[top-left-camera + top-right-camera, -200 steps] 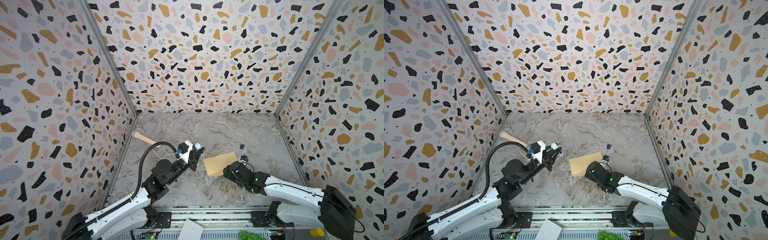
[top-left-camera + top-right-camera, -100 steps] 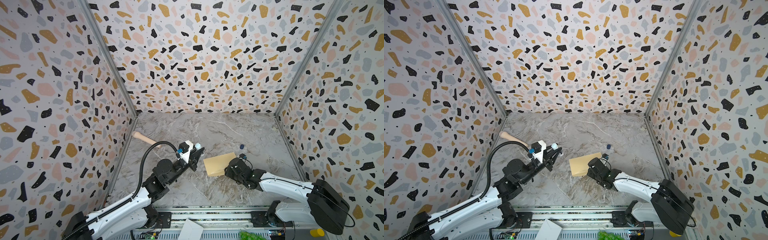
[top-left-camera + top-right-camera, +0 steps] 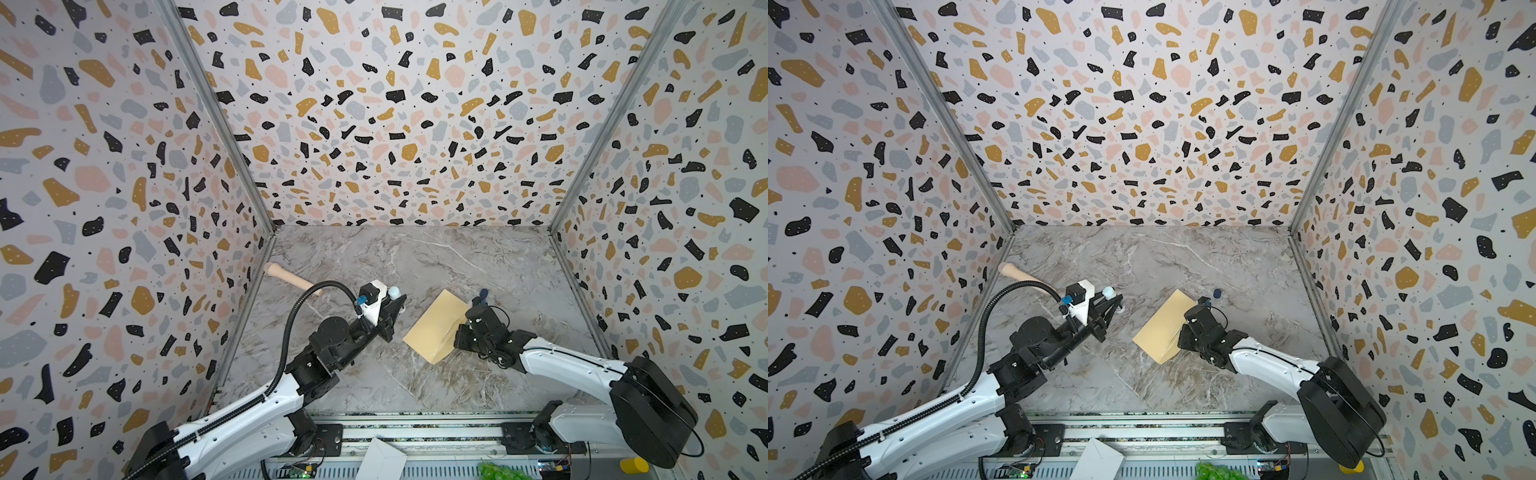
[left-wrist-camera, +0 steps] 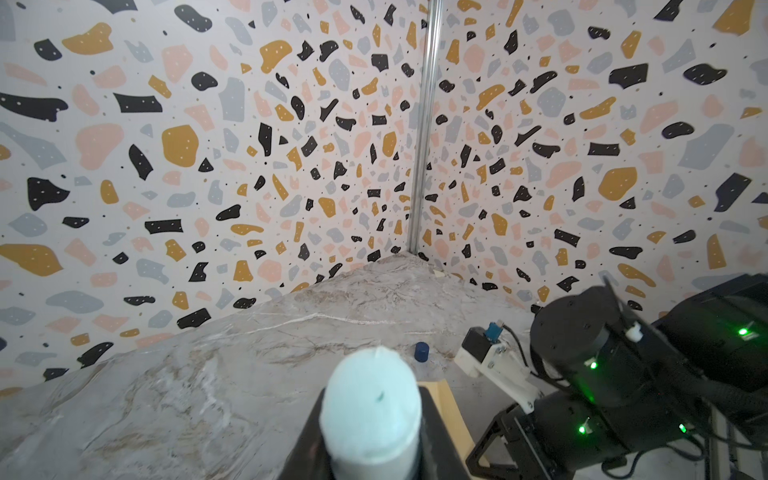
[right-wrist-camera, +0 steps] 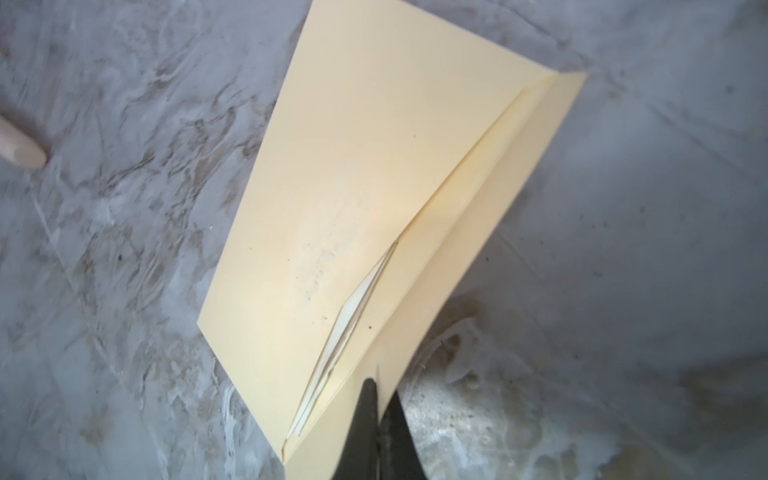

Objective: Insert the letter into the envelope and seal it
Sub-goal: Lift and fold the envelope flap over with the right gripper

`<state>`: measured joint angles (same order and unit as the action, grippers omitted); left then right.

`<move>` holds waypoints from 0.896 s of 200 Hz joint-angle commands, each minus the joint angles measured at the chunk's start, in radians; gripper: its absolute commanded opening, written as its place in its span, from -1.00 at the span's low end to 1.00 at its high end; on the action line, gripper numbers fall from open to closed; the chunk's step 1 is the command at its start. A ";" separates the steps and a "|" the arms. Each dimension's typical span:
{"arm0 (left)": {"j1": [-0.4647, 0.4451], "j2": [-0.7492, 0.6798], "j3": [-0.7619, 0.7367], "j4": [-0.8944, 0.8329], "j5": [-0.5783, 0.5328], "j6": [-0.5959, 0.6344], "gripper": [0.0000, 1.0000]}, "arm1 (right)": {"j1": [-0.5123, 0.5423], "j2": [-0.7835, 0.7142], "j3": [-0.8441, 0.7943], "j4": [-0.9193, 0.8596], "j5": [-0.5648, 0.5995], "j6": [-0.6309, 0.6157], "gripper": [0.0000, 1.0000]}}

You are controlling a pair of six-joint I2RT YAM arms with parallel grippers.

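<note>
**A:** In both top views, where do we find the envelope?

**B:** It lies flat on the marble table, towards the front and between our two arms. It is plain tan kraft paper and sits askew. Our right gripper is at its right-hand edge. Our left gripper hovers apart from it, clamped round a glue stick. A small blue cap stands just beyond the envelope, and a wooden rod lies near the left wall.

**A:** And the left wrist view?

**B:** We see the stick's pale blue-green tip between the black jaws, so that hand is holding it. Only a corner of the envelope shows behind it, with the cap farther off.

**A:** The right wrist view?

**B:** Our right jaws are pressed together on the edge of the flap, pinching the thin paper. The flap isn't folded down. Pale edges of the letter show in the mouth, so we judge it is already tucked in. There is a faint smudge on the envelope's face, but we can't tell whether it is glue.

**A:** How will it handle?

**B:** We expect it to be light, thin and floppy. It should crease easily and slide readily on smooth marble. We'd hold the flap by its edge, as now, and pull gently so the body doesn't drag and the letter doesn't slip out.
</note>
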<state>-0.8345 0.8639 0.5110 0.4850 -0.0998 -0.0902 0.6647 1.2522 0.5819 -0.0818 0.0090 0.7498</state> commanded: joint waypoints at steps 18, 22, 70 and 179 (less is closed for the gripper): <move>-0.003 0.017 0.024 -0.026 -0.047 -0.019 -1.00 | -0.148 -0.040 0.133 -0.182 -0.336 -0.464 -0.96; -0.004 0.019 0.024 -0.028 -0.048 -0.021 -1.00 | -0.164 -0.033 0.150 -0.205 -0.355 -0.486 -0.96; -0.005 0.055 0.022 -0.030 -0.033 -0.061 -1.00 | -0.214 0.155 0.320 -0.362 -0.422 -0.647 -0.97; -0.010 0.191 -0.041 0.102 -0.009 -0.163 -1.00 | -0.218 0.246 0.438 -0.308 -0.510 -0.668 -0.09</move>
<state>-0.8391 1.0294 0.4923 0.4847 -0.1131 -0.2222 0.4507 1.6279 1.0290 -0.4500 -0.4835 0.0574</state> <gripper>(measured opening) 0.231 0.418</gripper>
